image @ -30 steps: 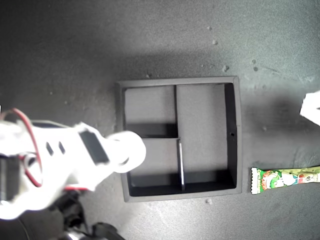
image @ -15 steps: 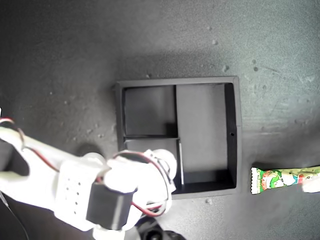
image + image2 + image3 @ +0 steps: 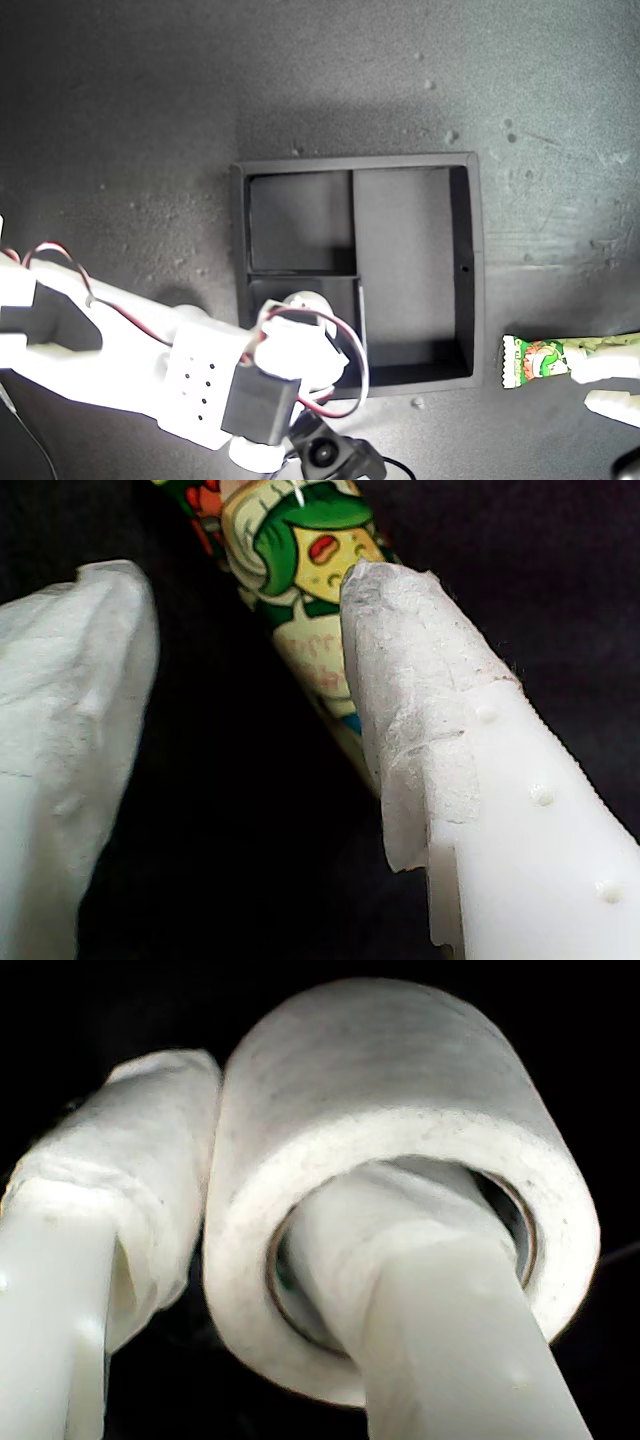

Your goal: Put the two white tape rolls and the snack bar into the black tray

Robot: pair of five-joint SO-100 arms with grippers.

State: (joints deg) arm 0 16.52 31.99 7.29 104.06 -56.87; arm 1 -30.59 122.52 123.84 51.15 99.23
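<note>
tape roll point(image 3: 400, 1180) pinched by my second tool point(image 3: 250, 1290) now hangs lower over the black tray point(image 3: 476, 270), while my first tool point(image 3: 245, 770), spread, has reached the snack bar point(image 3: 540, 360).

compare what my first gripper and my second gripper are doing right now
My first gripper is open, one padded finger beside the green and white snack bar packet lying outside the square black tray. My second gripper is shut on a white ring-shaped tape roll, one finger through its hole, over the tray. Both have white wrapped fingertips.
</note>
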